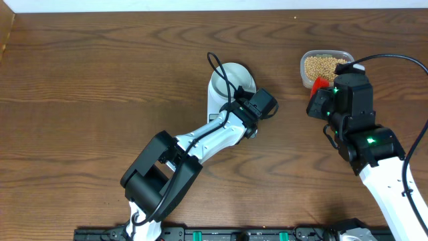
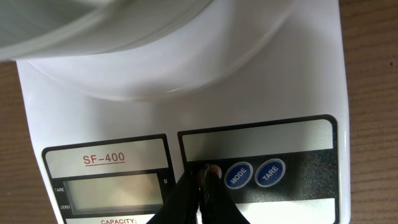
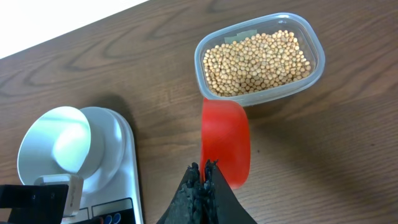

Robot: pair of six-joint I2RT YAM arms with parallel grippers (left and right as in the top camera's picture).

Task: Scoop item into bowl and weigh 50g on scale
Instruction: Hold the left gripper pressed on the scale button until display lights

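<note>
l tool (image 2: 205, 184) closed, tip on scale (image 2: 305, 102); r tool (image 3: 203, 179) clamps red scoop (image 3: 226, 142).

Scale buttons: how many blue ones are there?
2: MODE, then TARE to its right, on the scale's front. The left gripper beside them may hide another.

**LOCATION: ROBOTICS LAB TEST BENCH**

The setting is a robotics lab bench, not a home kitchen. Two white-and-black robot arms, the left arm (image 1: 200, 144) and the right arm (image 1: 378, 161), stand at a black rail (image 1: 221, 234) along the near edge of a wood-grain worktop (image 1: 100, 80). Exposed black cables (image 1: 388, 57) run to the arms. A green status light (image 1: 370, 140) is lit on the right arm. Test items present: a scale (image 2: 298, 81) labelled SF-400, a clear tub (image 3: 317, 65) of beans (image 3: 258, 59), and a red scoop (image 3: 225, 143).
</note>
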